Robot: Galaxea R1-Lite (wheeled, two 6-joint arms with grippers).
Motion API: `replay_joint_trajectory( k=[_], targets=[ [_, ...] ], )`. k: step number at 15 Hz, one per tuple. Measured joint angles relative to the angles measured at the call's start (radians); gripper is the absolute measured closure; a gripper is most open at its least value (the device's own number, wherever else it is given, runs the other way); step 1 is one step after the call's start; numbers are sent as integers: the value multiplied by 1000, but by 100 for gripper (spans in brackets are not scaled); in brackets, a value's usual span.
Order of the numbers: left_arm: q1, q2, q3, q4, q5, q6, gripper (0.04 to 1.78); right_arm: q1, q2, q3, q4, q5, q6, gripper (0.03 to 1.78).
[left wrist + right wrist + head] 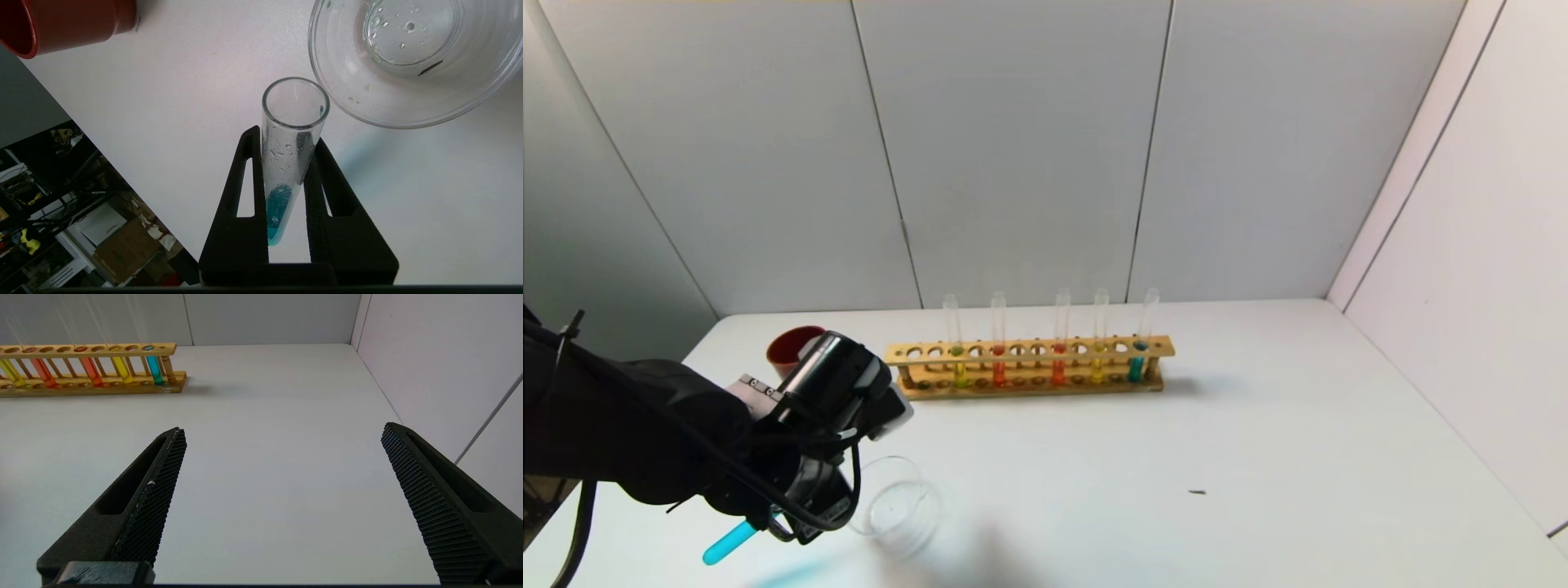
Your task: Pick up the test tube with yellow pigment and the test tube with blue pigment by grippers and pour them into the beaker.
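In the lower left of the head view, the left gripper (796,510) is clenched on the blue tube (729,544), whose cyan end juts out toward the bottom left corner. In the left wrist view the tube (286,163) is seen pinched between the two black fingers (241,212), its open mouth up near the frame's centre and a little blue liquid pooled at the rounded bottom; droplets cling to the inner glass. The tube's mouth lies just beside the rim of the beaker (408,94), which fills the upper right of that view and holds only a few drops. In the head view the beaker (898,506) is placed just right of the gripper on the white table (1258,457). A red cup (788,347) is partly hidden behind the left arm, at the left end of the rack.

The wooden rack (1029,367) is set across the middle of the head view, near the back wall. Five tubes are stood upright in it: the yellow tube (958,359) at the left end, then two orange-red ones, an amber one, and a second blue one (1137,359) at the right end.

The right gripper (286,477) is out of the head view; in its wrist view the fingers are spread wide apart over bare table, with the rack (94,386) well apart in the upper left.
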Motion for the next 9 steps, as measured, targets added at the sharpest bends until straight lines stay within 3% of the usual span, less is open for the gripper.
replay_joint_trajectory(
  k=[9],
  targets=[
    [-10,50,-56,163,22,6,151,0,0,0,0,0,0,7]
  ],
)
